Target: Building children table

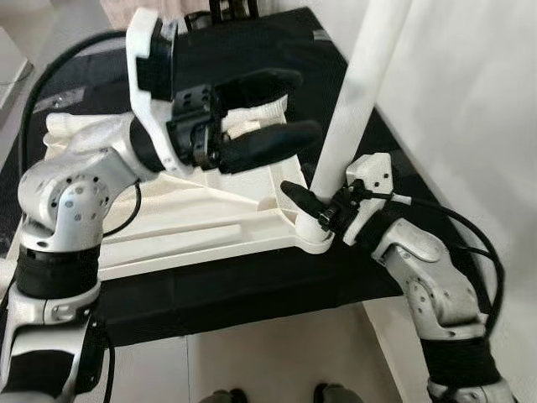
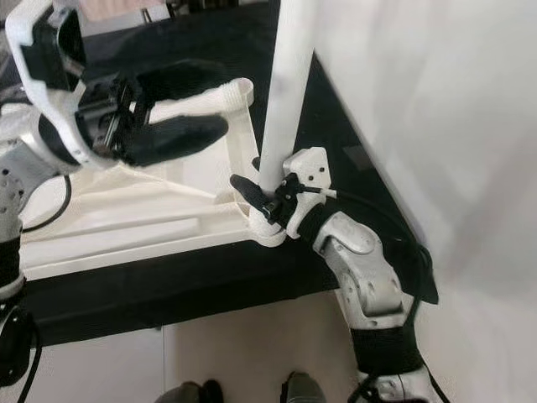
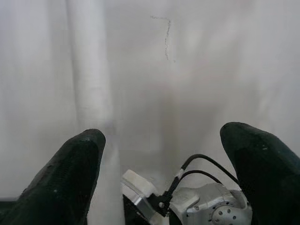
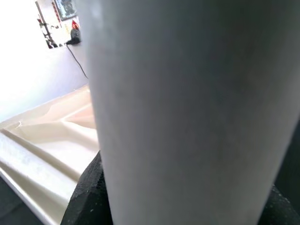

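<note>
A white plastic tabletop [image 1: 185, 227] lies upside down on a black surface [image 1: 252, 290]. A white table leg [image 1: 361, 92] stands upright in the corner socket [image 1: 315, 239] nearest me. My right gripper [image 1: 319, 210] is shut on the leg just above the socket; in the right wrist view the leg [image 4: 187, 117] sits close between the black fingers. My left gripper [image 1: 302, 105] hovers open over the tabletop, pointing toward the leg and a short way from it. In the left wrist view the leg [image 3: 89, 70] stands ahead of one spread finger [image 3: 70, 178].
A white wall [image 1: 470, 101] rises close on the right, just behind the leg. The black surface ends at a front edge [image 1: 277, 323] near my feet [image 1: 327, 393], with pale tiled floor [image 1: 277, 361] below. Dark objects [image 1: 226, 10] stand at the far edge.
</note>
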Robot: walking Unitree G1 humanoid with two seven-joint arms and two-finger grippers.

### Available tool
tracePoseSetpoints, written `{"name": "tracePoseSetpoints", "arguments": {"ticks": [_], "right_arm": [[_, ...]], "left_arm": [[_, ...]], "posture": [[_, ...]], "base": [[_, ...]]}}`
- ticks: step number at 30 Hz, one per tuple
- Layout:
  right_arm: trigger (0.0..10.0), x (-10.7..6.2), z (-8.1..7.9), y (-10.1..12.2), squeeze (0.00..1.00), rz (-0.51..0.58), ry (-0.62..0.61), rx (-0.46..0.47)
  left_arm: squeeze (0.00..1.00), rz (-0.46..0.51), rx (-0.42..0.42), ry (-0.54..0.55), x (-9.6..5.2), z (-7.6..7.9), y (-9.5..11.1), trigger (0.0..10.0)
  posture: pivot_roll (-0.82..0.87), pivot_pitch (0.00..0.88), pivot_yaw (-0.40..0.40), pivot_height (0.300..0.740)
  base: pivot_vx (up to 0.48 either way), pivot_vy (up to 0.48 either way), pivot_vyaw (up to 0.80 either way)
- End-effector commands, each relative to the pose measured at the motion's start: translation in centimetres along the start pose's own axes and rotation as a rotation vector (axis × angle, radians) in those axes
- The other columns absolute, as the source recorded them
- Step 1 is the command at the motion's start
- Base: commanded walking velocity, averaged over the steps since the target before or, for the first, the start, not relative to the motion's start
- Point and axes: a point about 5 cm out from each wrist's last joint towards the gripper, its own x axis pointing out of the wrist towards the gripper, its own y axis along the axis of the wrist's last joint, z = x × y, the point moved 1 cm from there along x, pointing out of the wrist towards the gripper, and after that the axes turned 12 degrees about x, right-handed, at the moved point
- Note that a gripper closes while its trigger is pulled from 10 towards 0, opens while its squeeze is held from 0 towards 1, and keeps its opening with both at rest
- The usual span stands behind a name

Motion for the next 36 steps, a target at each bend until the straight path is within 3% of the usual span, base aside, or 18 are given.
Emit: {"name": "tracePoseSetpoints", "arguments": {"ticks": [1,7,9,13,14,21,26,27,28,29,36], "right_arm": [[10.0,1.0,-1.2,0.4,0.0,0.022,0.064,-0.042],[10.0,1.4,-1.8,0.7,0.0,0.023,0.11,-0.082],[10.0,1.8,-3.0,0.5,0.0,-0.014,0.187,-0.162],[10.0,2.0,-3.6,0.2,0.0,-0.039,0.225,-0.201],[10.0,2.5,-5.0,-0.8,0.0,-0.097,0.298,-0.28],[10.0,3.5,-6.8,-2.2,0.0,-0.145,0.365,-0.347],[10.0,4.0,-6.9,-2.7,0.0,-0.158,0.354,-0.349],[10.0,4.2,-6.6,-2.9,0.0,-0.162,0.329,-0.346],[10.0,4.2,-6.6,-2.9,0.0,-0.162,0.329,-0.346],[10.0,4.4,-5.9,-3.1,0.0,-0.179,0.278,-0.355],[10.0,4.5,-3.4,-3.7,0.0,-0.222,0.113,-0.37]], "left_arm": [[0.0,0.011,0.06,0.055,-0.2,0.1,0.3,10.0],[0.0,-0.001,0.1,0.121,-0.2,-0.2,0.2,10.0],[0.0,0.003,0.137,0.245,-0.4,-1.0,-0.1,10.0],[0.0,0.004,0.149,0.292,-0.4,-1.3,-0.2,10.0],[0.0,-0.015,0.155,0.342,-0.6,-1.6,-0.6,10.0],[0.0,-0.056,0.138,0.379,-0.6,-2.0,-1.6,10.0],[0.0,-0.054,0.123,0.397,-0.5,-2.0,-2.0,10.0],[0.0,-0.047,0.117,0.411,-0.4,-2.0,-2.1,4.2],[0.0,-0.047,0.117,0.411,-0.4,-2.0,-2.1,4.2],[0.0,-0.038,0.106,0.416,-0.3,-1.7,-2.2,0.0],[0.0,-0.023,0.081,0.434,-0.3,-1.2,-2.6,0.0]], "posture": [[-0.07,0.049,0.08,0.74],[-0.07,0.038,0.078,0.74],[-0.08,0.006,0.071,0.74],[-0.08,0.006,0.071,0.74],[-0.08,0.0,0.064,0.74],[-0.08,0.0,0.067,0.74],[-0.08,0.0,0.066,0.74],[-0.08,0.0,0.065,0.74],[-0.08,0.0,0.065,0.74],[-0.07,0.0,0.062,0.74],[-0.07,0.0,0.053,0.74]], "base": [[0.0,0.0,0.0],[0.0,0.0,0.0],[0.0,0.0,0.0],[0.0,0.0,0.0],[0.0,0.0,0.0],[0.0,0.0,0.0],[0.0,0.0,0.0],[0.0,0.0,0.0],[0.0,0.0,0.0],[0.0,0.0,0.0],[0.0,0.0,0.0]]}}
